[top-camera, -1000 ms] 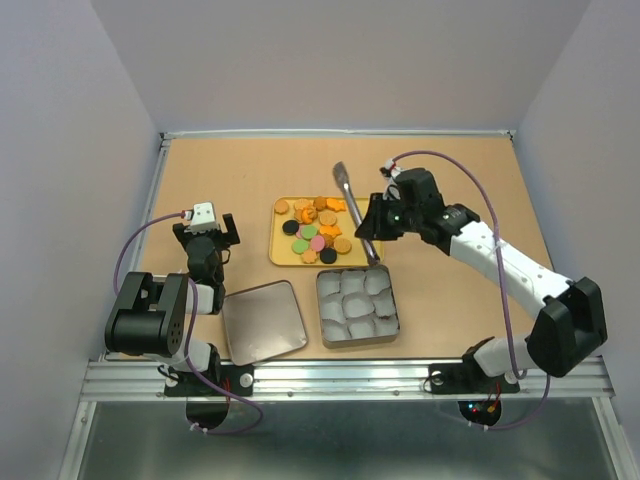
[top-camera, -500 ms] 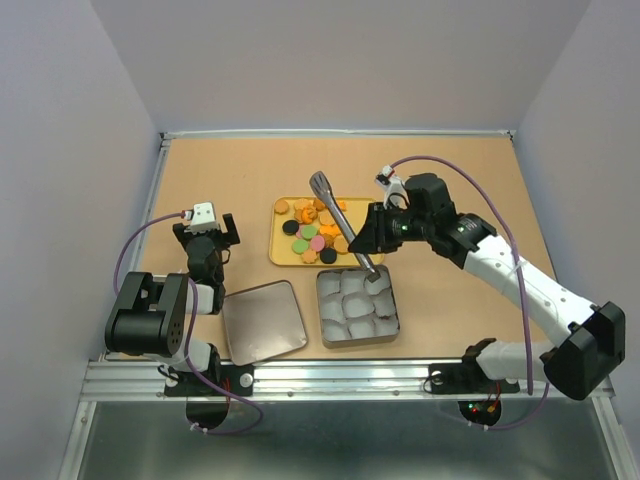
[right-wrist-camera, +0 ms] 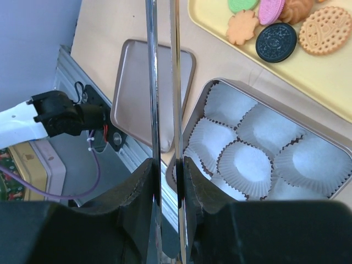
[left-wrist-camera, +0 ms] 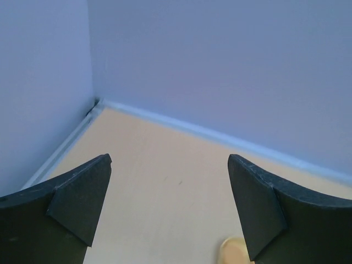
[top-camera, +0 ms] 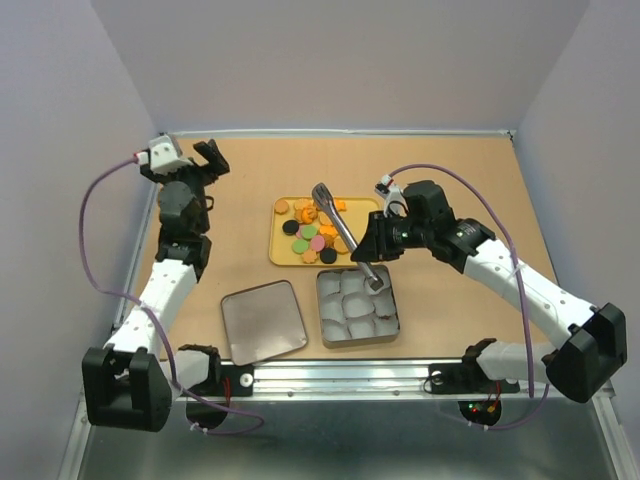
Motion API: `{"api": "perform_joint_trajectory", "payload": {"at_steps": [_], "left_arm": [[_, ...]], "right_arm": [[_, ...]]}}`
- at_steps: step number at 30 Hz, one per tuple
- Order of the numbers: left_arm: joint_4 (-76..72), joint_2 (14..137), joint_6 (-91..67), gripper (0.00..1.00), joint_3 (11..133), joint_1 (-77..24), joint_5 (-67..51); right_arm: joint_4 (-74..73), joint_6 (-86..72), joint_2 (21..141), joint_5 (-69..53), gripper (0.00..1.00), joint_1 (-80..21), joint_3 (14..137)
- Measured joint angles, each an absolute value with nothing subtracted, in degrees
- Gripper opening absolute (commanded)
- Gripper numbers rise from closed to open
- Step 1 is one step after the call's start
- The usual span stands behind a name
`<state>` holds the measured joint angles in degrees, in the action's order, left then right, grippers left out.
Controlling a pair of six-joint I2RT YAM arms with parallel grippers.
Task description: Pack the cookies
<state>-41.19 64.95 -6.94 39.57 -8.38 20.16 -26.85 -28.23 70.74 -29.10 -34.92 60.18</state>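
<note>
Right gripper [top-camera: 374, 240] clamps tongs [top-camera: 338, 222] mid-length, long axis diagonal, near end over far right corner of tin [top-camera: 396, 325]. Cookies [top-camera: 312, 230] on tray [top-camera: 274, 252] beyond tin, just left of jaws. Left gripper [top-camera: 210, 157] wide, empty, at far left corner of desk [top-camera: 480, 180]; right arm nearer.

Small flat round cookies [top-camera: 312, 231] in tan-orange, pink, green and black, plus a few orange flower-like ones, lie loosely heaped and overlapping on a yellow tray [top-camera: 281, 254] mid-way across the worktop [top-camera: 240, 180].
</note>
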Motion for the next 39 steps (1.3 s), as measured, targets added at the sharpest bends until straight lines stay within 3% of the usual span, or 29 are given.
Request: {"api": "perform_joint_trajectory", "payload": {"at_steps": [6,10,13,24,39], "left_arm": [[-28.8,61.9,-18.0,0.96,49.8,-1.5,2.1],[-20.3,62.4,-24.5,0.88,47.5,-5.2,-7.9],[-16.1,62.4,-28.5,0.88,45.2,-10.5,-12.0],[-20.7,66.5,-35.9,0.88,44.6,-25.7,-15.6],[-22.5,75.5,-39.5,0.89,48.2,-30.1,-13.5]], "right_arm": [[-27.2,-27.1,72.6,-26.5,0.24,-35.0,60.8],[-28.1,-26.4,77.6,-24.5,0.23,-35.0,65.3],[-28.0,-25.9,81.3,-23.4,0.22,-35.0,69.8],[-27.9,-25.3,87.1,-22.2,0.21,-35.0,75.7],[-26.7,-25.7,87.1,-21.4,0.2,-35.7,75.7]]}}
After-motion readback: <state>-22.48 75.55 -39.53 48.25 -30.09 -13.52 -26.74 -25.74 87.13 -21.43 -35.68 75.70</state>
